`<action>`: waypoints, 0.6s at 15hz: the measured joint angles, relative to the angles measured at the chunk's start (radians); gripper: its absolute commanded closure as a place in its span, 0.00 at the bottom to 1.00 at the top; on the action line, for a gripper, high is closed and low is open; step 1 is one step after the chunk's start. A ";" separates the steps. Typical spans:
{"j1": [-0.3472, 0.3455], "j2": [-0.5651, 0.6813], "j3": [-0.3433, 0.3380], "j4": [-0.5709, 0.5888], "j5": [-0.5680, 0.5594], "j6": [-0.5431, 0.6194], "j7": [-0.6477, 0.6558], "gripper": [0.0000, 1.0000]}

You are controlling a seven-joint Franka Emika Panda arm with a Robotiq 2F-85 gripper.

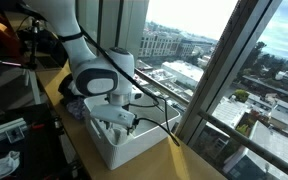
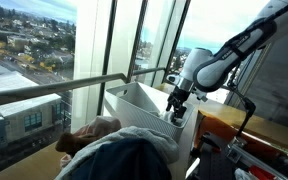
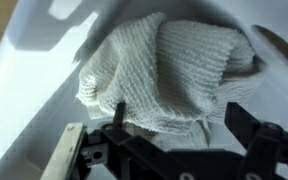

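wrist view: knitted cloth (image 3: 169, 70) lies bunched just ahead of the gripper (image 3: 156, 130).

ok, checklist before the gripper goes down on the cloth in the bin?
1. Jaws open: ok. The gripper stands wide open.
2. Cloth in sight: ok. The cloth lies bunched straight ahead of the jaws in the wrist view.
3. Gripper over bin: ok. In both exterior views it hangs at the bin.
4. Holding nothing: ok. Nothing sits between the jaws.
5. Gap to cloth: cannot tell. No view shows the height.
6. Clearance to bin wall: cannot tell.
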 measured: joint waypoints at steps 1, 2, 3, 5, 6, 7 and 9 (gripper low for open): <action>0.000 0.018 -0.005 0.001 -0.029 0.011 0.020 0.00; 0.000 0.032 -0.009 0.003 -0.056 0.018 0.037 0.25; 0.000 0.045 -0.012 0.003 -0.078 0.026 0.054 0.28; 0.000 0.063 -0.014 0.004 -0.114 0.033 0.080 0.42; 0.000 0.068 -0.014 0.005 -0.130 0.034 0.092 0.51; 0.000 0.071 -0.014 0.005 -0.141 0.034 0.101 0.58; 0.000 0.073 -0.013 0.005 -0.155 0.034 0.112 0.73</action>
